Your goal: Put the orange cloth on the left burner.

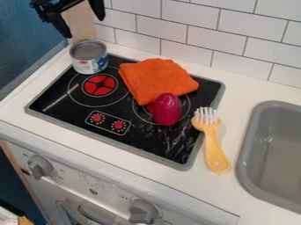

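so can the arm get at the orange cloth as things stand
Probably yes: the orange cloth looks uncovered on top, though the magenta object sits at its front edge and the can stands nearby.

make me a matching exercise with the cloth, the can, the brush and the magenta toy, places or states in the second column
1. cloth
2. can
3. brush
4. magenta toy

A. handle between stovetop and sink
B. folded, orange
C. over the right burner, nearer the knobs than the fabric
D. at the stovetop's back left corner

Pairs: 1-B, 2-D, 3-A, 4-C
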Robot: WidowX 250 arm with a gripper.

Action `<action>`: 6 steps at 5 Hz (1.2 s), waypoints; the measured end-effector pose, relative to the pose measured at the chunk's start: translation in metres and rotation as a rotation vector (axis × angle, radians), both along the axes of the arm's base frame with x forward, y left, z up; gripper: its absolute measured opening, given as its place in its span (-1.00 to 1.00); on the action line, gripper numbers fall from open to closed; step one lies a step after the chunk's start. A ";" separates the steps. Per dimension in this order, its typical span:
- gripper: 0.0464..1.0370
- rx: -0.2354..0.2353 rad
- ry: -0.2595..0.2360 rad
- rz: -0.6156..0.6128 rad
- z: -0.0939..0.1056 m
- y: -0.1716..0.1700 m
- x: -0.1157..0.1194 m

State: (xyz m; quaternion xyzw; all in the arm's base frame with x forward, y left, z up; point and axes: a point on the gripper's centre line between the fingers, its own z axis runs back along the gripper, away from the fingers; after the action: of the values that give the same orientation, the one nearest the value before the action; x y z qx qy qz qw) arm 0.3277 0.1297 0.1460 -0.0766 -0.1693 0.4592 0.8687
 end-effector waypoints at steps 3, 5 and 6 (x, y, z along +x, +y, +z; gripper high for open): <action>0.92 -0.013 0.103 -0.097 -0.044 -0.038 0.018; 0.92 0.004 0.186 -0.287 -0.071 -0.082 0.044; 0.92 0.003 0.208 -0.355 -0.078 -0.101 0.050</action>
State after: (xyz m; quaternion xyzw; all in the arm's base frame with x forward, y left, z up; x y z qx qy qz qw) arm 0.3781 0.0285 0.0681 -0.0560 -0.0632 0.3040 0.9489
